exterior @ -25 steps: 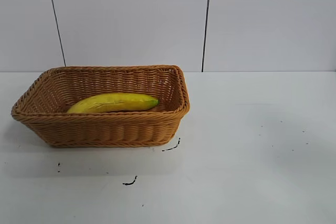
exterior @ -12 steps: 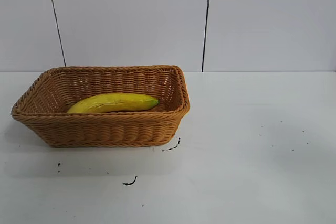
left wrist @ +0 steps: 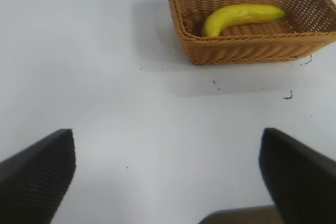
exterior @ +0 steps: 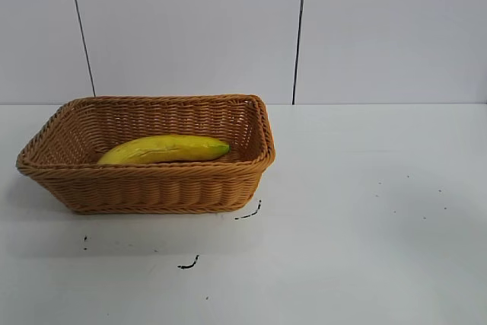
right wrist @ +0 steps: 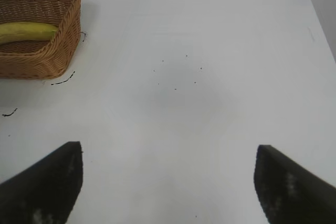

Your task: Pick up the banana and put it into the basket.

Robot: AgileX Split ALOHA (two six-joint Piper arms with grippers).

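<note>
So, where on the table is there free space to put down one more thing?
The widest bare patch of the table lies to the right of the basket, up to the back wall. A narrower strip runs in front of the basket, with only small dark marks. Inside the basket, the banana takes only part of the floor.

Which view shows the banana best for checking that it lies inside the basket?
The left wrist view: the whole banana lies on the floor of the basket, seen from above. The exterior view hides its lower edge behind the near wall. The right wrist view cuts it off at the picture's edge. Both claws are open, far from it.
</note>
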